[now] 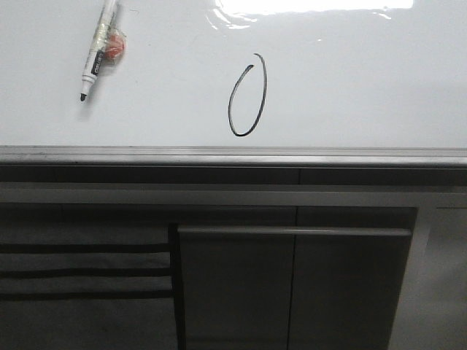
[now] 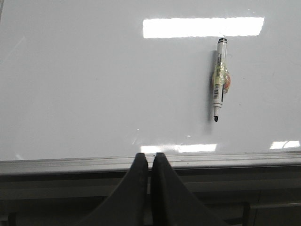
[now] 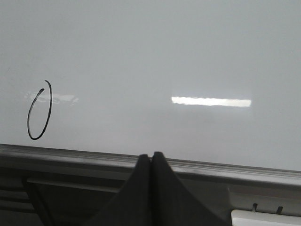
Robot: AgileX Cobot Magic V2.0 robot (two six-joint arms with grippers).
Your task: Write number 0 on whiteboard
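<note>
The number 0 [image 1: 248, 96] is drawn in thin black line on the whiteboard [image 1: 350, 80], a narrow slanted oval with a small tail at its top; it also shows in the right wrist view as number 0 [image 3: 39, 112] on the whiteboard [image 3: 164, 61]. An uncapped black-tipped marker [image 1: 98, 48] lies on the board at the far left, also seen as marker [image 2: 219, 79] on the whiteboard [image 2: 94, 84]. My left gripper [image 2: 150, 155] is shut and empty, back over the board's near edge rail. My right gripper [image 3: 151, 155] is likewise shut and empty over the rail. Neither arm shows in the front view.
A grey metal edge rail [image 1: 233, 154] runs along the board's near side. Below it are dark grey cabinet panels [image 1: 292, 284] with a bar handle [image 1: 292, 231]. Bright glare patches [image 1: 306, 9] sit at the board's far side.
</note>
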